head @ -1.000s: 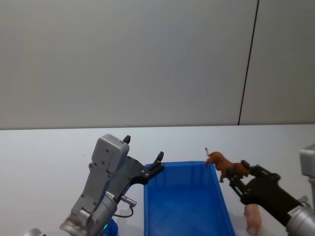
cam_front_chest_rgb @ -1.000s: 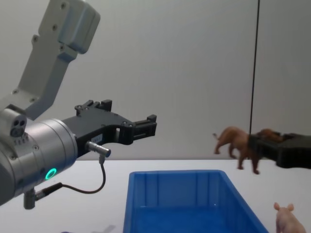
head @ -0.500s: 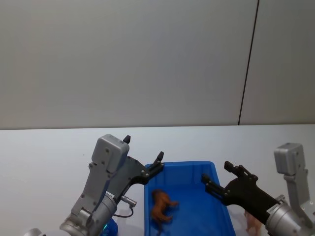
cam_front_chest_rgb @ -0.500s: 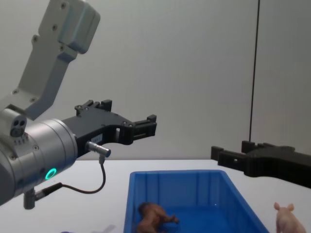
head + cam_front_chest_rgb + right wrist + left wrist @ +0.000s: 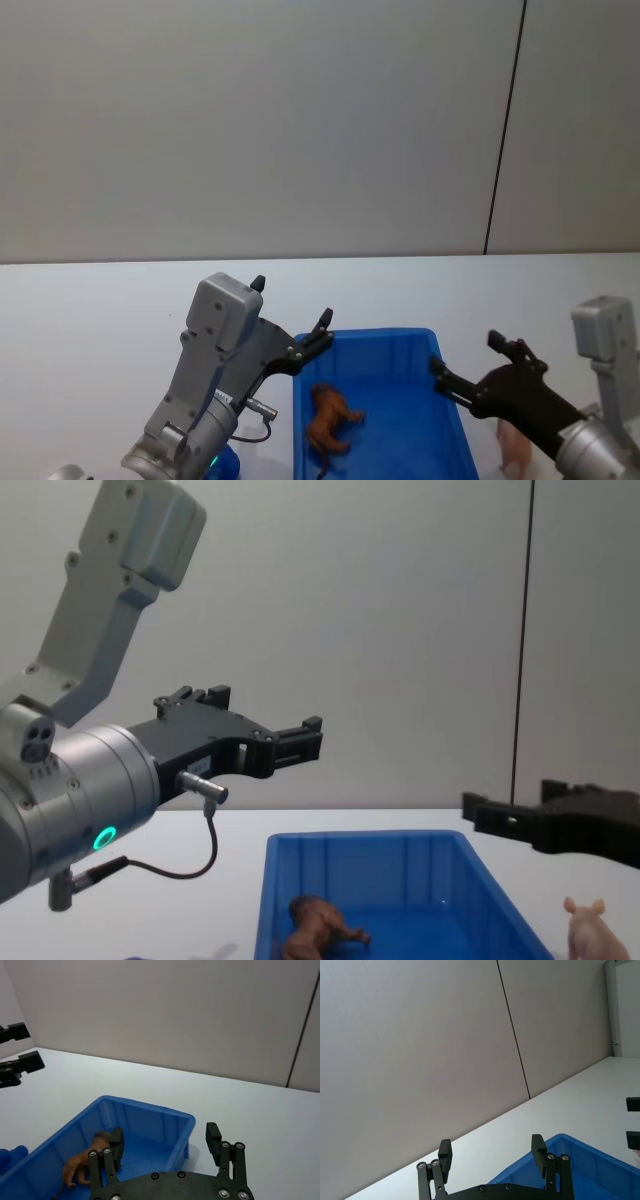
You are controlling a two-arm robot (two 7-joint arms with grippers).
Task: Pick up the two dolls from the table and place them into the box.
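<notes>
The brown doll lies on its side on the floor of the box — half the job done. The pink doll stands on the table just beside the box's right wall. The right gripper hovers above that rim, fingers spread and empty — likely placed to drop onto the pink doll next. The left gripper hangs by the box's far-left corner, fingers apart, idle.

Head camera looking down at box from above its near end. Chest camera looking across box from above rim height. Wrist cameras facing box from either side. All four sharing box.
</notes>
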